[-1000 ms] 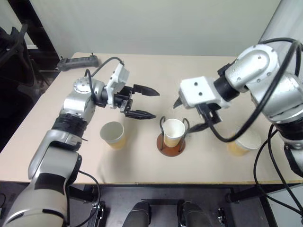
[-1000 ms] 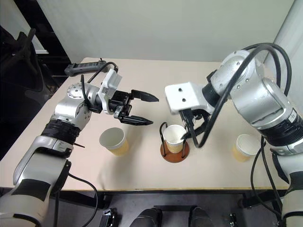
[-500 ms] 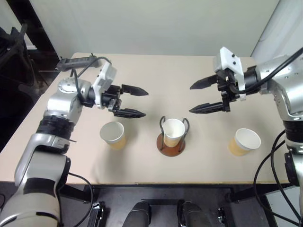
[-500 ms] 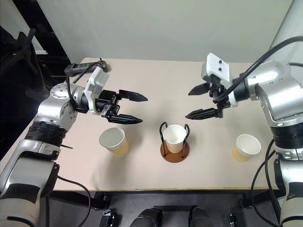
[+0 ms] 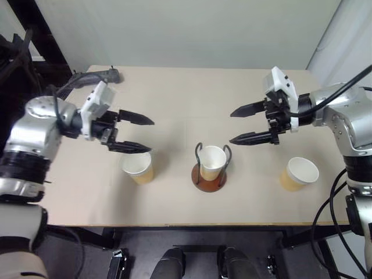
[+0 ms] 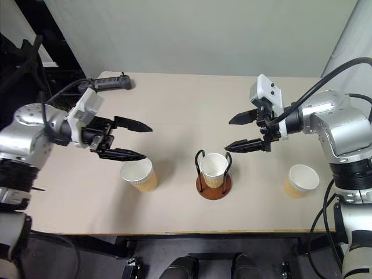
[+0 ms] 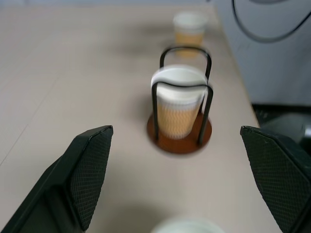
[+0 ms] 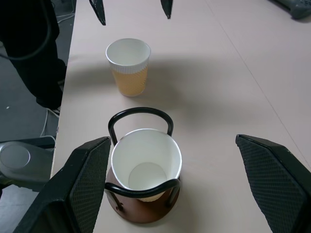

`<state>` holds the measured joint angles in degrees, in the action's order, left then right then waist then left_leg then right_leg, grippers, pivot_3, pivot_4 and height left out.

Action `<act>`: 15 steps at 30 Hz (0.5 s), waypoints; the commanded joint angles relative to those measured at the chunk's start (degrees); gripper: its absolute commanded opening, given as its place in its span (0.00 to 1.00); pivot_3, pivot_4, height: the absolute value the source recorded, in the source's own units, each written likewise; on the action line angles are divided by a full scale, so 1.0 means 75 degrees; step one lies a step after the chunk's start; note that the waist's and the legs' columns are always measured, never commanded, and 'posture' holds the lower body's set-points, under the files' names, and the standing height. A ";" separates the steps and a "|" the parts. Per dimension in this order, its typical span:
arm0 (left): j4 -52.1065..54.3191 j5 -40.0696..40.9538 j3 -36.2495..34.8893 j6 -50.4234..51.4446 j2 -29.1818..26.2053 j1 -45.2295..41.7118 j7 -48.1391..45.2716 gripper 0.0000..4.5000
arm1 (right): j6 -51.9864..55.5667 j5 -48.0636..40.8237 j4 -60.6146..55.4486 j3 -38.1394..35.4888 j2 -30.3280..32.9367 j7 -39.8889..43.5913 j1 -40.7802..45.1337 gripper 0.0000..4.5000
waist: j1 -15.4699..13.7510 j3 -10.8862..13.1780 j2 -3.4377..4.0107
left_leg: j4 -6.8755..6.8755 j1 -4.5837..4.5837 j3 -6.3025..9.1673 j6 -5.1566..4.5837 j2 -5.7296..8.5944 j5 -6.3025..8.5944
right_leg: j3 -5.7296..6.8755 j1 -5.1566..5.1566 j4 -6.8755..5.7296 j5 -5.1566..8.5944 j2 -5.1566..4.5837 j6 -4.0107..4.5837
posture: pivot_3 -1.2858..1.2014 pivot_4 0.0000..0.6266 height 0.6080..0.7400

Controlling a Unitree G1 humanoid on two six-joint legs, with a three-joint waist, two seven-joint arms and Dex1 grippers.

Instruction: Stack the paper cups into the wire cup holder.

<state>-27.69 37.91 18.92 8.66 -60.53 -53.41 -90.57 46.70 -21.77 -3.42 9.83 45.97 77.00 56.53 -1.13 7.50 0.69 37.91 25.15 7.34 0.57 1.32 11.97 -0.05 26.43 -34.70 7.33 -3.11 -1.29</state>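
The left gripper (image 5: 138, 133), with two black fingers spread wide and nothing between them, is hovering above the table, its lower finger just over the rim of the tan-orange paper cup (image 5: 138, 167) standing on the robot's left. The right gripper (image 5: 239, 124), likewise spread and empty, is hanging in the air above and to the right of the wire cup holder (image 5: 210, 174), a reddish-brown disc base with two dark upright wire loops. A second tan-orange paper cup (image 5: 212, 162) with a white inside is sitting upright between those loops. A third matching cup (image 5: 300, 174) is standing alone near the table's right edge.

Open tabletop is lying between the two grippers and behind the holder. The beige rectangular table (image 5: 192, 93) is backing onto a pale wall. A dark grey power strip (image 5: 96, 76) is resting at its far left corner.
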 commanded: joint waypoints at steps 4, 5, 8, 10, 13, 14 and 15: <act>-0.0242 -0.0277 0.1169 -0.0808 -0.0630 -0.1113 -0.0257 1.00 | -0.0060 -0.0087 0.0031 -0.0043 0.0134 0.0099 0.0275 0.94 | -0.0028 0.0000 0.0000 | 0.0001 0.0015 0.0006 0.0007 0.0005 0.0005 | -0.0001 0.0013 0.0000 0.0002 0.0000 0.0009 | 0.52 0.24 1.00; -0.0195 -0.0289 0.1387 -0.0876 -0.0715 -0.1205 -0.0257 1.00 | -0.0066 -0.0074 0.0057 -0.0022 0.0143 0.0117 0.0294 0.94 | -0.0023 0.0000 0.0000 | 0.0000 0.0018 0.0006 0.0008 0.0005 0.0008 | -0.0001 0.0017 0.0003 0.0002 0.0000 0.0009 | 0.52 0.24 1.00; 0.0231 -0.0217 0.2130 -0.1025 -0.1115 -0.1383 -0.0257 1.00 | -0.0097 -0.0018 0.0120 0.0053 0.0189 0.0203 0.0345 0.94 | 0.0001 0.0000 0.0000 | -0.0013 0.0023 0.0003 0.0012 0.0003 0.0018 | -0.0001 0.0030 0.0008 0.0009 0.0000 0.0011 | 0.52 0.24 1.00; 0.0585 -0.0109 0.2563 -0.1047 -0.1361 -0.1513 -0.0257 1.00 | -0.0137 0.0016 0.0143 0.0101 0.0243 0.0271 0.0356 0.94 | 0.0012 0.0000 0.0000 | -0.0023 0.0029 0.0003 0.0016 0.0001 0.0021 | 0.0000 0.0040 0.0007 0.0017 0.0000 0.0004 | 0.52 0.24 1.00; 0.0945 -0.0061 0.3103 -0.1251 -0.1585 -0.1699 -0.0257 1.00 | -0.0207 0.0046 0.0178 0.0167 0.0284 0.0331 0.0379 0.94 | 0.0010 0.0000 0.0000 | -0.0036 0.0045 0.0003 0.0020 -0.0001 0.0021 | 0.0001 0.0058 0.0008 0.0026 0.0000 -0.0001 | 0.52 0.24 1.00; 0.0935 -0.0176 0.3275 -0.1470 -0.1589 -0.1765 -0.0257 1.00 | -0.0219 0.0045 0.0180 0.0191 0.0277 0.0341 0.0397 0.94 | 0.0008 0.0000 0.0000 | -0.0040 0.0049 0.0003 0.0021 -0.0001 0.0020 | 0.0001 0.0064 0.0009 0.0026 0.0000 -0.0001 | 0.52 0.24 1.00; 0.0881 -0.0303 0.3411 -0.1677 -0.1568 -0.1833 -0.0257 1.00 | -0.0222 0.0039 0.0176 0.0210 0.0270 0.0348 0.0415 0.94 | 0.0006 0.0000 0.0000 | -0.0044 0.0047 0.0003 0.0021 0.0000 0.0020 | 0.0001 0.0064 0.0010 0.0027 -0.0001 -0.0001 | 0.52 0.24 1.00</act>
<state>-21.71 36.06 43.89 -1.17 -71.32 -65.40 -90.57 45.84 -21.41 -1.31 11.97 47.37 79.10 57.82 -1.08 7.50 0.69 37.56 25.50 7.36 0.73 1.31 12.12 -0.04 26.92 -34.62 7.53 -3.12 -1.30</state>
